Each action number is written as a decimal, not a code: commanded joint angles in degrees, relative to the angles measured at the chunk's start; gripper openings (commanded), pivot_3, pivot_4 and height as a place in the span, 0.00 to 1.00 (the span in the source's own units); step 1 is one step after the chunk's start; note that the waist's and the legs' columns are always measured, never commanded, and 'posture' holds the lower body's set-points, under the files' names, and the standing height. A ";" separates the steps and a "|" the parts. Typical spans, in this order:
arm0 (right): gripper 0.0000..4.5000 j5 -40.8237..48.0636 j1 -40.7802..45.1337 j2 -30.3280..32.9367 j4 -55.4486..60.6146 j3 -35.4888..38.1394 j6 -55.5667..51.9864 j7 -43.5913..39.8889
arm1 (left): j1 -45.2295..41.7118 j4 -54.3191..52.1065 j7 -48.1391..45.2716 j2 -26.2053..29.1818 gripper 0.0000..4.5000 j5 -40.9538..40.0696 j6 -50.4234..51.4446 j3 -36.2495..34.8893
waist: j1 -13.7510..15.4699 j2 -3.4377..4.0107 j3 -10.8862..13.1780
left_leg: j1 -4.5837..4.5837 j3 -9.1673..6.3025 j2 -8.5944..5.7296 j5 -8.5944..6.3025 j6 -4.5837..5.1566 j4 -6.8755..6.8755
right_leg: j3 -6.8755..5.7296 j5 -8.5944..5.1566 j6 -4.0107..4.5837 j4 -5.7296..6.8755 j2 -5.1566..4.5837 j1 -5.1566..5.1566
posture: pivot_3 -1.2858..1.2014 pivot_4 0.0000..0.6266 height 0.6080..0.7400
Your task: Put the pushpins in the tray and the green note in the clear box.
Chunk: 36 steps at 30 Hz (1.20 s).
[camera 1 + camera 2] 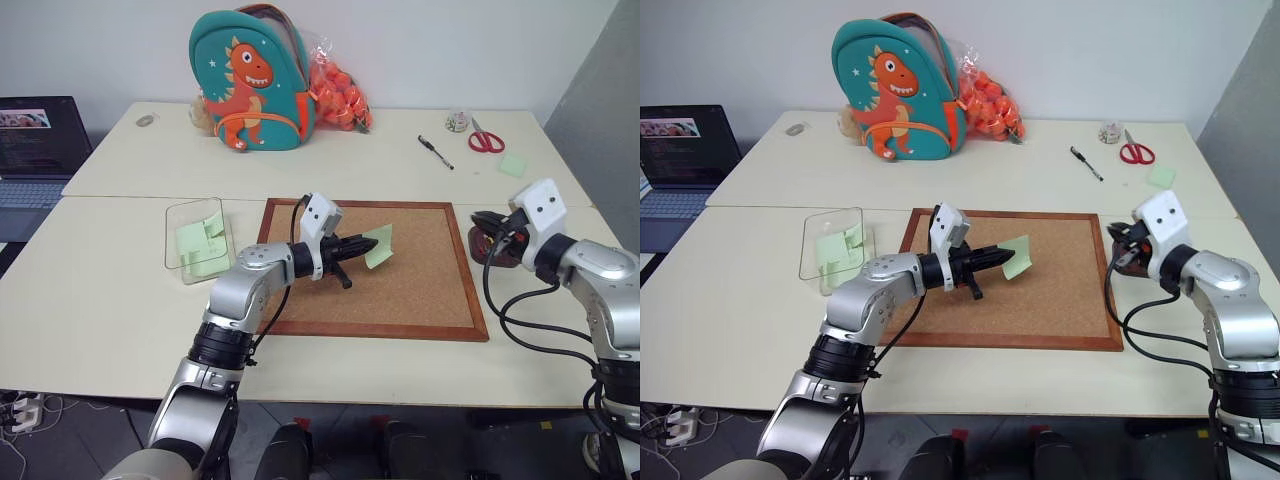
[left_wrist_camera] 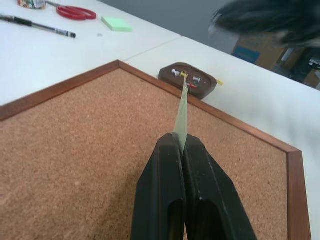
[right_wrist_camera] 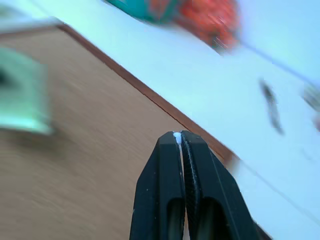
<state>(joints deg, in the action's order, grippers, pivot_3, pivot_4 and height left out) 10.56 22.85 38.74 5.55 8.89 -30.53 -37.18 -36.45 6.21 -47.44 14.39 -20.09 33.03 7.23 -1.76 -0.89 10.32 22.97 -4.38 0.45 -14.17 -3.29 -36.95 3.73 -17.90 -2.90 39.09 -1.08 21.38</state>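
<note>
R gripper (image 3: 180,137) clamps tiny white bit – pushpin? Tray (image 2: 189,80) half-hidden.

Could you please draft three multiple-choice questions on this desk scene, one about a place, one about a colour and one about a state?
1. Where is the tray?
A. on the table, beside the corkboard's right edge
B. inside the backpack
C. on the laptop

2. What colour are the handles of the scissors?
A. blue
B. red
C. black

3. What is the state of the green note?
A. lying flat in the clear box
B. pinned to the corkboard
C. pinched in the left gripper, lifted over the corkboard

Answers: 1 A, the dark dish sits just off the board's frame; 2 B, the loops show red by the pen; 3 C, the left wrist view shows the paper clamped between shut fingers.
</note>
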 commanded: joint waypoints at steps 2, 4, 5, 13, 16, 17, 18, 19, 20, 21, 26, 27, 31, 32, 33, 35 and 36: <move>0.00 -3.10 3.99 0.50 -13.98 1.70 6.16 4.71 | 0.35 -3.32 -0.02 0.32 0.01 -1.13 0.55 -0.28 | -0.30 0.00 0.00 | -0.02 0.06 0.02 0.00 0.00 0.01 | 0.04 0.00 0.00 0.00 0.03 0.01 | 0.52 0.24 1.00; 0.00 -4.52 5.79 0.75 -19.30 0.55 8.90 5.08 | 0.36 -3.38 0.10 0.34 0.01 -1.06 0.56 -0.26 | -0.28 0.01 0.00 | -0.04 0.09 0.02 0.00 0.00 0.01 | 0.07 0.00 0.00 0.02 0.04 0.01 | 0.52 0.24 1.00; 0.00 -5.07 6.60 0.79 -21.69 0.09 9.83 5.18 | 0.38 -3.51 0.21 0.35 0.01 -1.04 0.59 -0.29 | -0.31 0.01 0.00 | -0.04 0.09 0.03 0.00 0.00 0.01 | 0.07 0.00 0.00 0.03 0.04 0.01 | 0.52 0.24 1.00; 0.23 -7.23 11.70 0.96 -34.57 -1.67 15.39 4.92 | 0.89 -4.67 0.57 0.93 0.00 -1.23 0.95 -0.52 | -0.15 0.01 0.00 | -0.03 0.12 0.01 0.00 0.00 0.01 | 0.10 0.01 0.00 0.01 0.02 0.01 | 0.52 0.24 1.00; 0.36 -8.02 12.18 0.65 -37.21 -2.28 17.09 4.98 | 1.03 -4.93 0.59 1.06 0.00 -1.24 1.11 -0.47 | -0.14 0.01 0.00 | -0.03 0.12 0.01 0.00 0.00 0.01 | 0.09 0.01 0.00 0.00 0.02 0.01 | 0.52 0.24 1.00; 0.40 -8.14 12.25 0.61 -37.73 -2.40 17.49 5.01 | 1.06 -5.00 0.60 1.08 0.00 -1.25 1.16 -0.46 | -0.15 0.01 0.00 | -0.03 0.12 0.01 0.00 0.00 0.01 | 0.09 0.01 0.00 0.00 0.02 0.01 | 0.52 0.24 1.00; 0.46 -8.16 12.31 0.63 -38.04 -2.46 17.70 5.03 | 1.05 -5.04 0.59 1.13 0.00 -1.26 1.22 -0.47 | -0.15 0.01 0.00 | -0.04 0.12 0.01 0.00 0.00 0.01 | 0.10 0.00 0.00 0.00 0.02 0.01 | 0.52 0.24 1.00; 0.51 -8.17 12.38 0.65 -38.25 -2.46 17.85 5.02 | 1.04 -5.07 0.58 1.15 0.00 -1.28 1.26 -0.49 | -0.16 0.01 0.00 | -0.03 0.12 0.02 0.01 0.00 0.01 | 0.10 0.01 0.00 0.00 0.02 0.01 | 0.52 0.24 1.00; 0.55 -8.20 12.41 0.71 -38.43 -2.48 17.81 5.02 | 1.00 -5.03 0.57 1.18 0.00 -1.27 1.28 -0.52 | -0.19 0.01 0.00 | -0.04 0.12 0.01 0.01 -0.01 0.01 | 0.10 0.01 0.00 0.00 0.02 0.01 | 0.52 0.24 1.00; 0.62 -8.08 12.39 0.78 -38.57 -2.45 17.44 4.95 | 0.99 -5.03 0.55 1.21 0.00 -1.27 1.30 -0.54 | -0.20 0.01 0.00 | -0.04 0.13 0.02 0.01 -0.01 0.01 | 0.10 0.01 0.00 0.00 0.02 0.01 | 0.52 0.24 1.00; 0.86 -7.05 12.15 0.88 -38.65 -2.19 15.45 4.25 | 0.99 -5.02 0.49 1.27 0.00 -1.32 1.34 -0.55 | -0.21 0.01 0.00 | -0.04 0.13 0.02 0.01 -0.01 0.00 | 0.11 0.01 0.00 0.00 0.02 0.01 | 0.52 0.24 1.00; 0.93 -7.02 12.10 0.89 -38.56 -2.14 15.41 4.35 | 0.96 -4.94 0.48 1.25 0.00 -1.31 1.30 -0.53 | -0.21 0.01 -0.01 | -0.04 0.13 0.02 0.01 -0.01 0.00 | 0.10 0.01 0.00 0.01 0.02 0.01 | 0.52 0.24 1.00; 1.00 -6.40 12.45 0.90 -37.82 -1.19 16.00 5.43 | 0.77 -4.67 0.63 1.10 0.00 -1.28 1.16 -0.66 | -0.21 0.01 -0.01 | -0.04 0.12 0.02 0.01 -0.01 0.00 | 0.10 0.01 0.00 0.00 0.02 0.00 | 0.52 0.24 1.00; 1.00 -6.17 12.58 1.00 -37.44 -0.81 16.08 5.67 | 0.71 -4.63 0.74 1.06 0.00 -1.31 1.13 -0.79 | -0.21 0.01 -0.01 | -0.04 0.12 0.02 0.01 -0.01 0.00 | 0.10 0.01 0.00 0.00 0.02 0.00 | 0.52 0.24 1.00; 1.00 -5.90 12.69 1.14 -37.05 -0.44 15.96 5.84 | 0.62 -4.58 0.88 1.01 0.00 -1.35 1.11 -0.96 | -0.21 0.01 -0.01 | -0.04 0.12 0.02 0.01 -0.01 0.00 | 0.10 0.01 0.00 0.00 0.02 0.00 | 0.52 0.24 1.00; 1.00 -5.26 12.64 1.70 -35.32 0.45 15.21 5.89 | 0.16 -4.40 1.60 0.75 0.00 -1.50 0.72 -1.87 | -0.20 0.01 0.00 | -0.04 0.12 0.02 0.01 -0.01 0.00 | 0.10 0.01 0.00 0.01 0.02 0.00 | 0.52 0.24 1.00; 1.00 -4.93 12.47 1.98 -34.24 0.88 14.67 5.73 | -0.23 -4.23 2.11 0.61 0.00 -1.47 0.46 -2.41 | -0.20 0.01 0.00 | -0.03 0.12 0.02 0.01 -0.01 0.00 | 0.10 0.01 0.00 0.00 0.02 0.00 | 0.52 0.24 1.00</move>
<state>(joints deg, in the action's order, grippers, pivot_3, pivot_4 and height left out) 4.13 34.25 38.81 -33.00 7.35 -15.47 -31.88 -35.20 3.83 -46.53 15.42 -20.34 34.59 6.60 -1.96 -0.88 10.32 22.94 -4.26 0.47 -14.16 -3.30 -36.94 3.83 -17.89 -2.90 39.09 -1.05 21.38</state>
